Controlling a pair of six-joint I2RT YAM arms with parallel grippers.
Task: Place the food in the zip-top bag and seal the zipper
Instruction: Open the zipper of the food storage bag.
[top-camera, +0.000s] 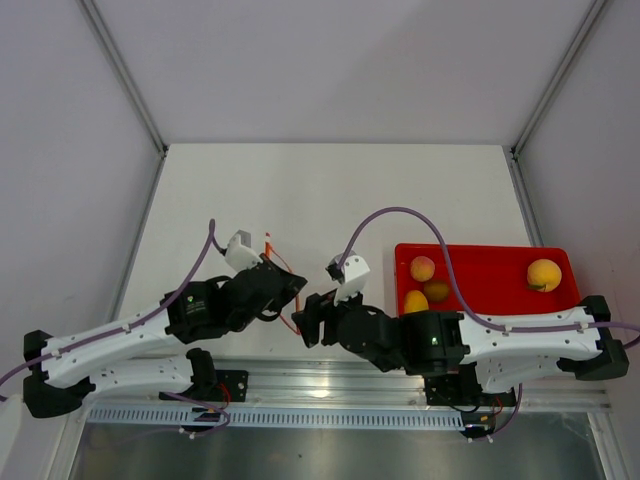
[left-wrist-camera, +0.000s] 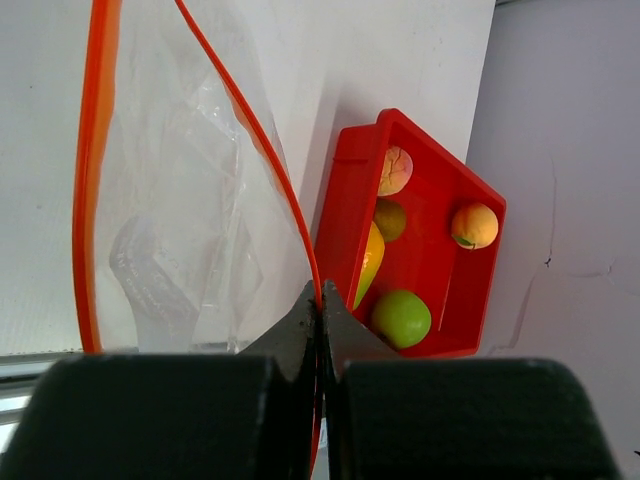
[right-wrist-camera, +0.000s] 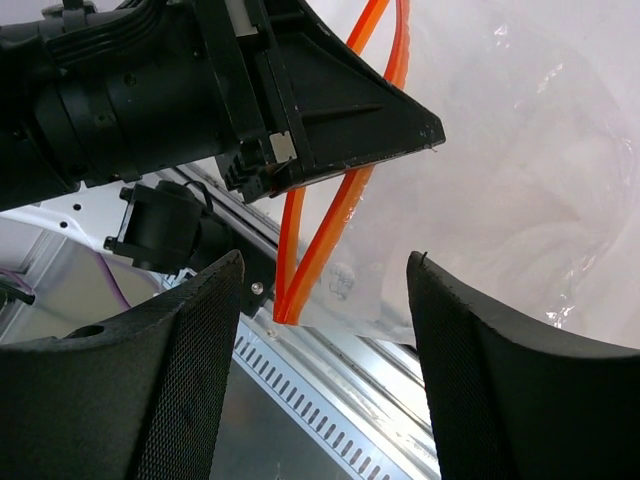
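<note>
Opening stage, it appears: the left gripper (left-wrist-camera: 320, 300) clamps the zipper (left-wrist-camera: 95, 150), holding the zip-top bag (left-wrist-camera: 190, 200) near centre. The right gripper (right-wrist-camera: 325, 262), jaws wide, hangs before the other lip. The food (top-camera: 423, 268) sits in the red tray (top-camera: 480, 249), right. Next, likely: seize that lip squarely.

We see a red rectangular plastic tray (top-camera: 500, 275) lying on the right half of a flat white tabletop (top-camera: 330, 190), close to its right edge. Along the table's near edge runs a silver grooved metal rail (top-camera: 330, 375), and just in front of it a pale slotted strip (top-camera: 330, 415) (one long row of fine slits). Plain pale-grey wall panels (top-camera: 330, 60) close in the back and sides, meeting at slim metal corner posts (top-camera: 125, 75).
</note>
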